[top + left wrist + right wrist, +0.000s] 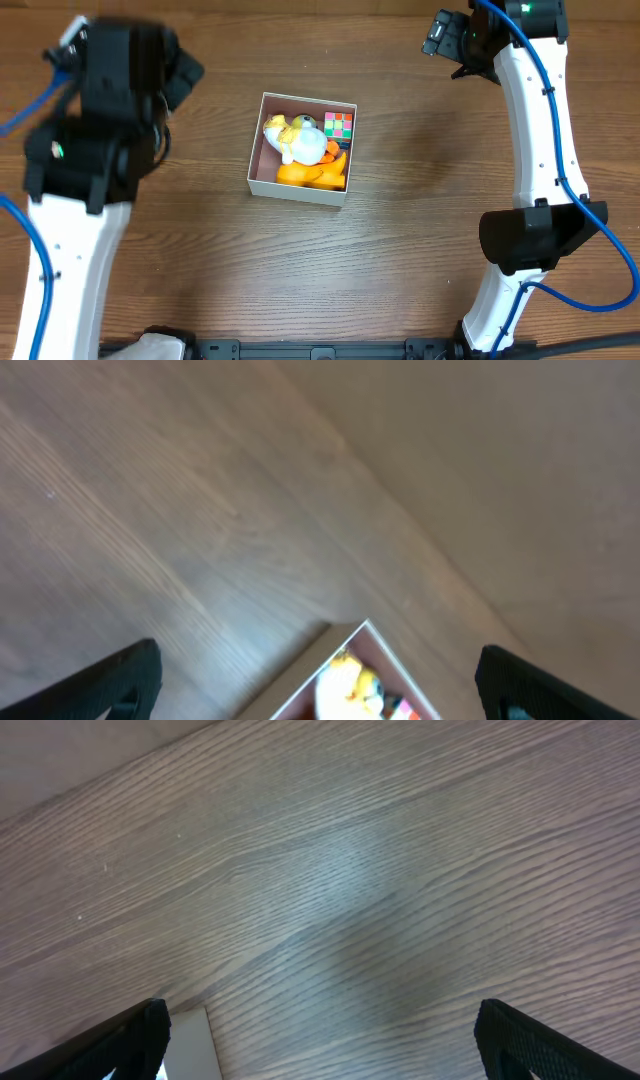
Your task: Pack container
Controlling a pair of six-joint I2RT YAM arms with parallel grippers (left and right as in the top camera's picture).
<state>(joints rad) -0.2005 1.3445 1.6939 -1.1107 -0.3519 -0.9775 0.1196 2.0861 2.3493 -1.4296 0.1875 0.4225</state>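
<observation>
Left gripper (180,78) and right gripper (447,50) gape empty, well off either side of box (295,190), which holds yellow-white toy (300,140), cube (339,124), orange toy (312,176); nothing loose visible, packing looks finished.

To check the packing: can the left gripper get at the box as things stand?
Probably yes. The left gripper is open, and only bare table lies between it and the box.

Robot lab: wooden table (400,250), two cabled arms (535,110)
</observation>
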